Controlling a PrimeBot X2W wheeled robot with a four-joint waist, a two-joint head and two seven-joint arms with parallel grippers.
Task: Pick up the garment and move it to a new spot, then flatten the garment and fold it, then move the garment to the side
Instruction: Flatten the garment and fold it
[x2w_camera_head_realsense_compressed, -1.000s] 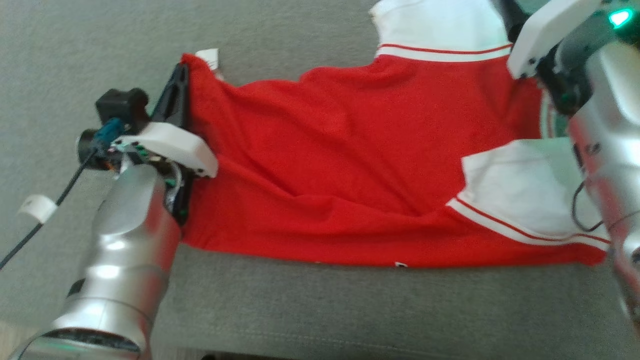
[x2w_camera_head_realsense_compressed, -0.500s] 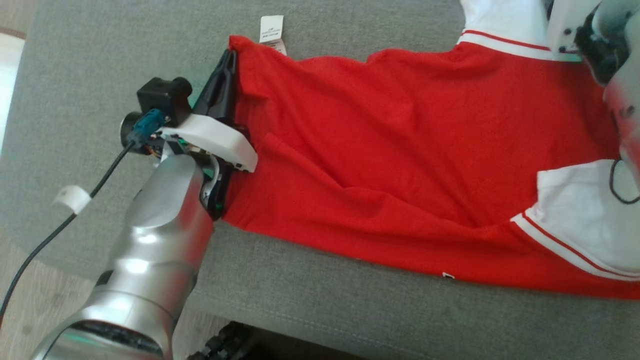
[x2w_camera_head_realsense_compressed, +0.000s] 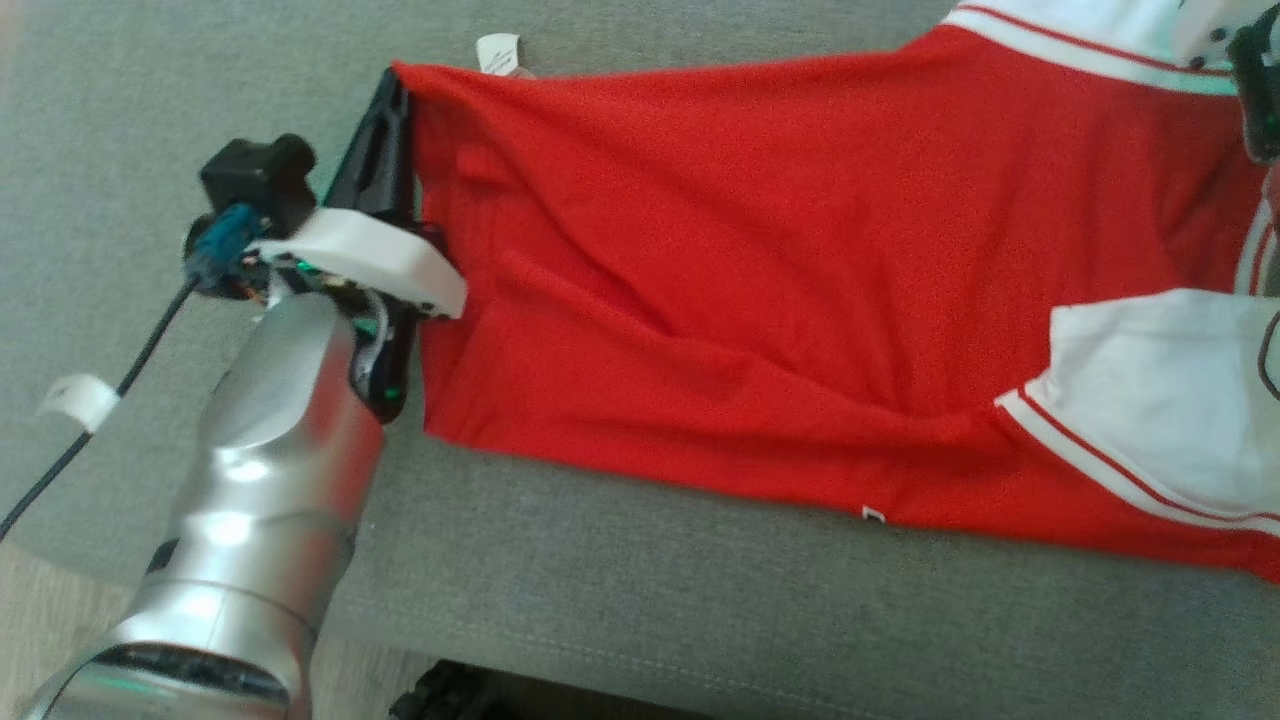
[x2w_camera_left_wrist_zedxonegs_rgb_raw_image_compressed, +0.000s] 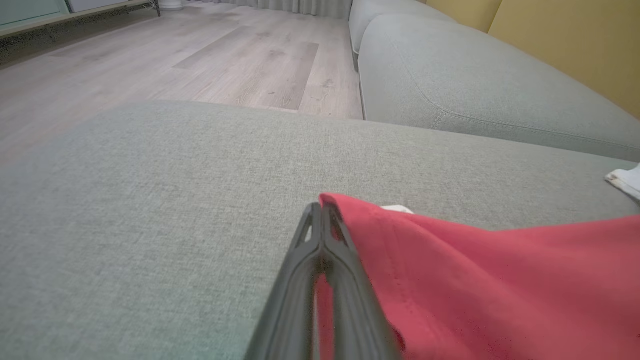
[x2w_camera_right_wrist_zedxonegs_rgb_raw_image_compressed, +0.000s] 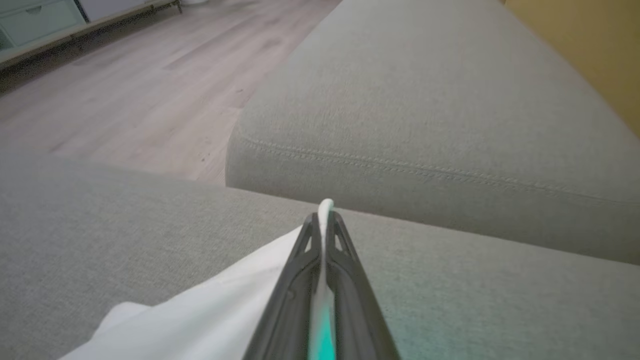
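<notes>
While the left gripper (x2w_camera_left_wrist_zedxonegs_rgb_raw_image_compressed: 320, 212) clamps the shirt (x2w_camera_head_realsense_compressed: 750, 280) at its red hem corner and the right gripper (x2w_camera_right_wrist_zedxonegs_rgb_raw_image_compressed: 325, 217) at a white edge, it lies stretched lengthwise between them on the cushion (x2w_camera_head_realsense_compressed: 700, 620).

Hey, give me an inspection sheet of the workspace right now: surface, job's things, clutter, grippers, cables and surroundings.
Surface: grey fabric cushion, the garment lying on it.
Job's things: red garment with white sleeves, spread out, some wrinkles.
Clutter: nothing seen.
Grippers: left gripper shut on the garment's red corner; right gripper shut on its white fabric.
Cables: black cable trailing from the left wrist, off the garment.
Surroundings: wooden floor, grey sofa, yellow wall.
</notes>
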